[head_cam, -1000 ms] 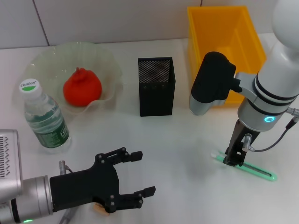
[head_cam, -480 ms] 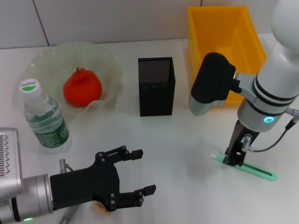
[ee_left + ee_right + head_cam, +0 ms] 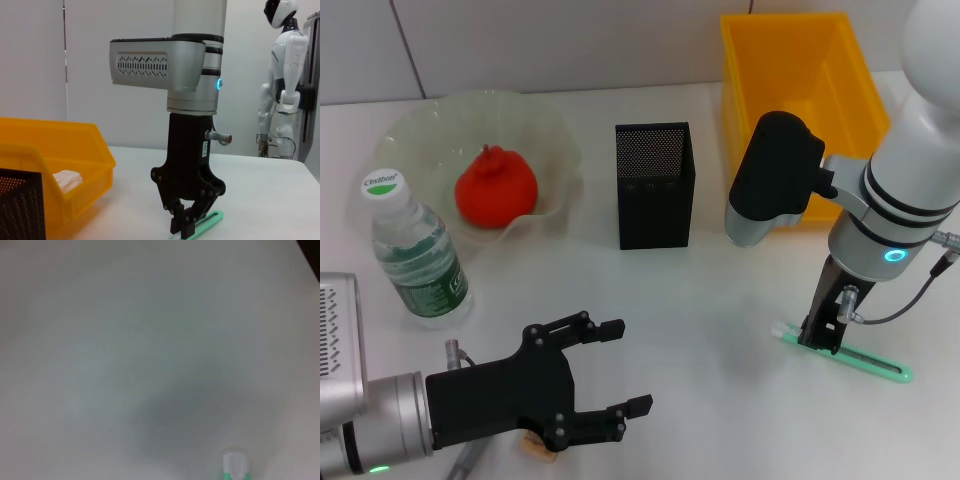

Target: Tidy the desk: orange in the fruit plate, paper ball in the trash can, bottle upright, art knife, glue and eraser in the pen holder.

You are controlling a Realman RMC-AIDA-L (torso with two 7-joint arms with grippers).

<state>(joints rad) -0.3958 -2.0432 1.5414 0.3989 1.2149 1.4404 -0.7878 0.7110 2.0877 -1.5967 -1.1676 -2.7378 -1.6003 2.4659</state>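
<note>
Below, right gripper (image 3: 818, 343) stood fingers closed on green art knife (image 3: 865, 361) at table's 4 o'clock | left gripper (image 3: 616, 368) hovered open at 7 o'clock over eraser (image 3: 537, 448)

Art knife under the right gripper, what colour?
Mint green with a white end: the art knife, best in the head view.

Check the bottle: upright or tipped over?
Upright. The bottle stands on its base beside the fruit plate, white cap on top.
</note>
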